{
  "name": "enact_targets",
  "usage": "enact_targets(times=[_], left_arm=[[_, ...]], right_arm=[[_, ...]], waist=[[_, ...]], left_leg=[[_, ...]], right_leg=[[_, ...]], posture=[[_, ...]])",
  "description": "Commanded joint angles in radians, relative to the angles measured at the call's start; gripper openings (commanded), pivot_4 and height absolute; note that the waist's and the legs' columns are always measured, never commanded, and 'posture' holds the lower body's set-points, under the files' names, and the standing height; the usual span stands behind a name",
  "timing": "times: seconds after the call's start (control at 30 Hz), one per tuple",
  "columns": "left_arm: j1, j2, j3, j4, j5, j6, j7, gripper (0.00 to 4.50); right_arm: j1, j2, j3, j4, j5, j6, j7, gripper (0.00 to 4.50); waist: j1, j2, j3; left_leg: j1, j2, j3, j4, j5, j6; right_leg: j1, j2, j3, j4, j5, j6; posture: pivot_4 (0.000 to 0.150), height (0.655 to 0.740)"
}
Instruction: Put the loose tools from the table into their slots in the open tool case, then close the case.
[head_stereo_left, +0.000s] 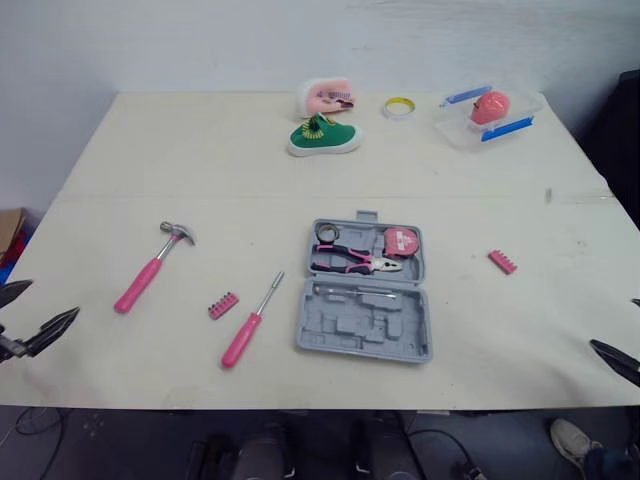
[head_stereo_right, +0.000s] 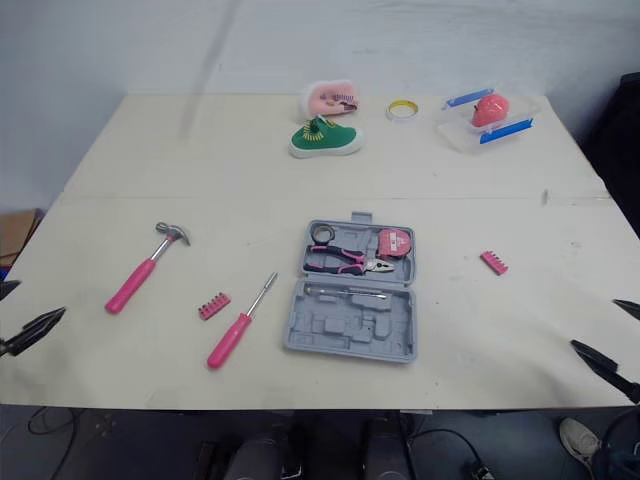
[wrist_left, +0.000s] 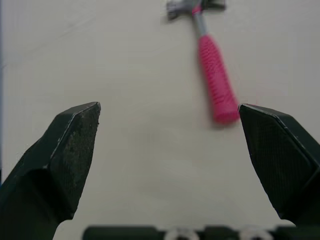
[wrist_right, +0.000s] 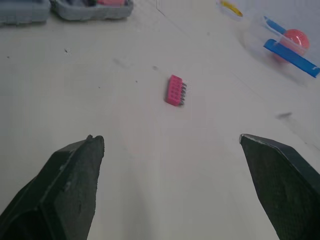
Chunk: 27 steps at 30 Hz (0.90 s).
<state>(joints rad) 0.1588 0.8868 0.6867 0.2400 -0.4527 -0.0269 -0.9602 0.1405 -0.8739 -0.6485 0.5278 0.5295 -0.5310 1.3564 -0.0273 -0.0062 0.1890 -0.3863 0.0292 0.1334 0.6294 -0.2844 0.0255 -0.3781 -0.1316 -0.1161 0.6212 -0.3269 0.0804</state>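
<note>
An open grey tool case (head_stereo_left: 365, 292) lies mid-table with pink pliers (head_stereo_left: 356, 263) and a pink tape measure (head_stereo_left: 402, 241) in its slots. Left of it lie a pink-handled screwdriver (head_stereo_left: 250, 325), a pink bit holder (head_stereo_left: 222, 305) and a pink-handled hammer (head_stereo_left: 150, 268). A second pink bit holder (head_stereo_left: 502, 262) lies right of the case. My left gripper (head_stereo_left: 28, 325) is open at the table's front left corner, short of the hammer (wrist_left: 210, 65). My right gripper (head_stereo_right: 612, 345) is open at the front right edge, facing the right bit holder (wrist_right: 175, 90).
At the table's far edge sit a green shoe (head_stereo_left: 323, 137), a pink item (head_stereo_left: 328, 97), a yellow tape roll (head_stereo_left: 399, 107) and a clear tray (head_stereo_left: 487, 116) holding a pink ball and blue pieces. A cardboard box (head_stereo_left: 10, 230) stands on the floor at the left.
</note>
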Motion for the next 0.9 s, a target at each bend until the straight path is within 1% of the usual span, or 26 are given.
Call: enact_targets(times=[0.03, 0.07, 0.2, 0.27, 0.37, 0.43, 0.53, 0.6, 0.73, 0.9], left_arm=[[0.006, -0.032, -0.022, -0.185, -0.051, 0.08, 0.039, 4.46], [0.007, -0.041, -0.027, -0.216, -0.054, 0.098, 0.049, 4.46], [0.053, -0.12, -0.095, -0.461, -0.079, 0.212, 0.129, 4.46], [0.069, -0.15, -0.115, -0.532, -0.083, 0.253, 0.165, 4.46], [0.089, -0.181, -0.131, -0.602, -0.09, 0.311, 0.199, 4.46], [0.139, -0.205, -0.18, -0.692, -0.085, 0.339, 0.206, 4.46], [0.21, -0.302, -0.262, -0.827, -0.068, 0.376, 0.304, 4.46], [0.242, -0.345, -0.293, -0.866, -0.048, 0.378, 0.338, 4.46], [0.289, -0.379, -0.329, -0.916, -0.009, 0.372, 0.373, 4.46], [0.289, -0.434, -0.259, -0.881, 0.009, 0.336, 0.452, 4.46]], right_arm=[[0.018, 0.029, 0.008, -0.183, 0.067, 0.094, -0.044, 4.5], [0.025, 0.036, 0.012, -0.219, 0.075, 0.119, -0.051, 4.5], [0.039, 0.073, 0.053, -0.407, 0.131, 0.216, -0.066, 4.5], [0.049, 0.089, 0.071, -0.482, 0.152, 0.247, -0.061, 4.5], [0.057, 0.1, 0.079, -0.538, 0.163, 0.29, -0.075, 4.5], [0.048, 0.114, 0.099, -0.587, 0.176, 0.308, -0.075, 4.5], [0.058, 0.159, 0.168, -0.708, 0.203, 0.327, -0.055, 4.5], [0.048, 0.183, 0.196, -0.741, 0.205, 0.325, -0.052, 4.5], [0.009, 0.19, 0.242, -0.747, 0.186, 0.318, -0.027, 4.5], [-0.018, 0.195, 0.263, -0.727, 0.179, 0.329, -0.022, 4.5]], waist=[[0.001, 0.0, 0.0], [0.001, 0.0, 0.0], [0.002, 0.0, 0.0], [0.001, 0.0, 0.0], [0.002, 0.0, 0.001], [0.002, 0.0, 0.001], [0.003, -0.001, 0.001], [0.004, -0.002, 0.001], [0.009, -0.002, 0.001], [0.027, -0.002, 0.001]], left_leg=[[0.0, 0.0, 0.0, 0.0, 0.0, 0.0], [0.0, 0.0, 0.0, 0.0, 0.0, 0.0], [0.0, 0.0, 0.0, 0.0, 0.001, 0.0], [0.0, 0.0, 0.0, 0.0, 0.001, 0.001], [0.0, 0.0, 0.0, 0.001, 0.001, 0.001], [0.0, 0.0, 0.0, 0.001, 0.002, 0.002], [0.0, 0.0, 0.0, 0.002, 0.002, 0.002], [0.0, 0.0, 0.0, 0.002, 0.002, 0.002], [0.0, 0.0, 0.0, 0.003, 0.002, 0.002], [0.0, 0.0, 0.0, 0.004, 0.002, 0.003]], right_leg=[[0.0, 0.0, 0.0, 0.0, 0.0, 0.0], [0.0, 0.0, 0.0, 0.001, 0.0, 0.0], [0.001, 0.0, 0.0, 0.0, 0.0, 0.0], [0.001, 0.0, 0.0, 0.0, 0.0, 0.001], [0.001, 0.001, 0.0, 0.001, 0.0, 0.001], [0.001, 0.002, 0.0, 0.001, 0.0, 0.001], [0.002, 0.002, 0.001, 0.001, 0.001, 0.001], [0.002, 0.002, 0.001, 0.0, 0.001, 0.001], [0.002, 0.002, 0.001, 0.001, 0.001, 0.001], [0.002, 0.002, 0.001, 0.001, 0.001, 0.001]], posture=[[0.15, 0.74], [0.15, 0.74], [0.15, 0.74], [0.15, 0.74], [0.15, 0.74], [0.15, 0.74], [0.15, 0.74], [0.15, 0.74], [0.15, 0.74], [0.15, 0.74]])
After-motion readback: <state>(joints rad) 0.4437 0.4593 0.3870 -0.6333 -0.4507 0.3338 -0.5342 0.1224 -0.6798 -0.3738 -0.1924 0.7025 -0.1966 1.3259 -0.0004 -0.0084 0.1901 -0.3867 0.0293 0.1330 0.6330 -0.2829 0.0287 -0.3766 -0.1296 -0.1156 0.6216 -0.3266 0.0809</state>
